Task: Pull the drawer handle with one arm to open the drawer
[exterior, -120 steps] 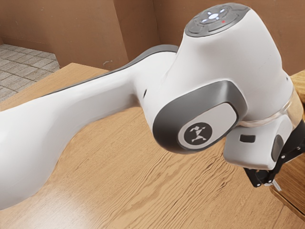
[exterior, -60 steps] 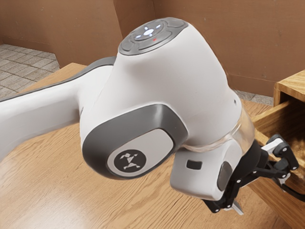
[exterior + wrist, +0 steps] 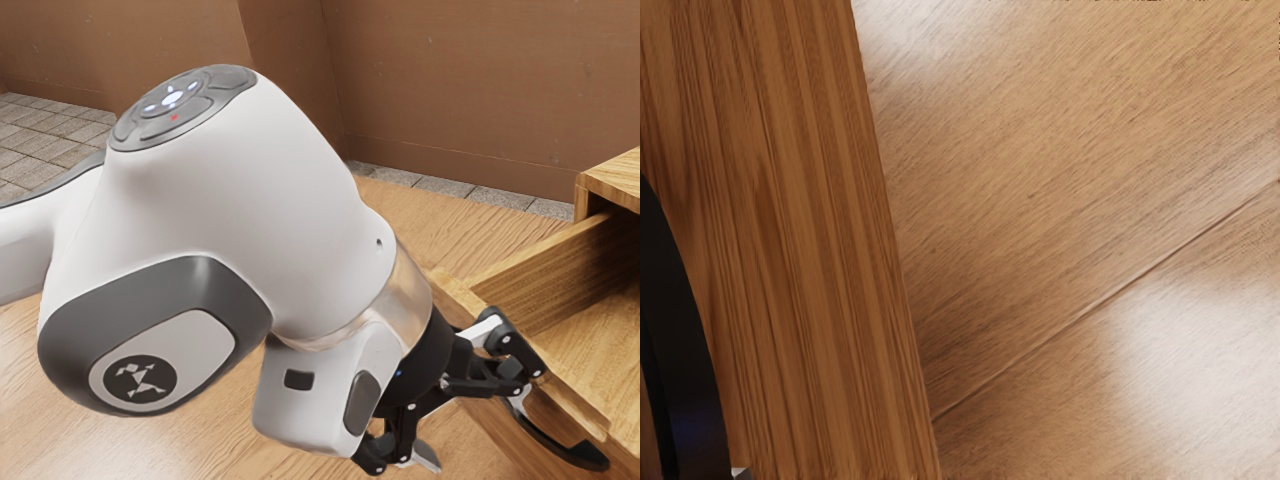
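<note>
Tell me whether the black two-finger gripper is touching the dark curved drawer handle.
Cannot tell. In the exterior view the gripper overlaps the handle at one end, but its own linkage hides any contact or gap.

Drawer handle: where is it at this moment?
In the exterior view's lower right corner, the black drawer handle curves off the front of the pulled-out drawer, right beside the gripper.

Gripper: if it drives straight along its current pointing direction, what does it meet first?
Most likely the drawer front, right beside its black handle. The gripper sits close up against that panel, though exact depth is unclear.
</note>
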Motion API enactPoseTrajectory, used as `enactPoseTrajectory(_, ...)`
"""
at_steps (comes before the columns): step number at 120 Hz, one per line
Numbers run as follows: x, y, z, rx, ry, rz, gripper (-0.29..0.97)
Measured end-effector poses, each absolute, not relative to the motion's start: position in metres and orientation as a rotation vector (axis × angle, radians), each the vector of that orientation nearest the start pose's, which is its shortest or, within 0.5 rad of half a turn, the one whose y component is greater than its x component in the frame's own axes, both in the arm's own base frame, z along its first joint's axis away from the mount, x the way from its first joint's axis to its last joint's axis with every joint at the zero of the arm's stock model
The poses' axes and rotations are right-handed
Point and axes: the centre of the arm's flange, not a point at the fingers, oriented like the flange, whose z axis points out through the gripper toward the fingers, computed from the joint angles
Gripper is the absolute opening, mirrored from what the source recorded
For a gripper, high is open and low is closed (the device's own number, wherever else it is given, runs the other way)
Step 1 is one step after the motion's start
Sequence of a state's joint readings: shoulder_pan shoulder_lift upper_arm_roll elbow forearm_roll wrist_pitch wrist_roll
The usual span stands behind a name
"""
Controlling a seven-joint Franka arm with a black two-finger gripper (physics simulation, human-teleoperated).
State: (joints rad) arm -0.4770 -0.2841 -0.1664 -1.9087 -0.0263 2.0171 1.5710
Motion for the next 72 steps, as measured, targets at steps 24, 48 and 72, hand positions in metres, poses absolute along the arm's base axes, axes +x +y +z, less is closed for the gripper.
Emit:
enactPoseTrajectory(24,0.391,-0.309,0.656,-1.322,2.588,-0.51,0.41)
enactPoseTrajectory(48,0.397,-0.3,0.66,-1.357,2.565,-0.524,0.45)
enactPoseTrajectory(72,0.403,-0.29,0.666,-1.398,2.541,-0.538,0.61)
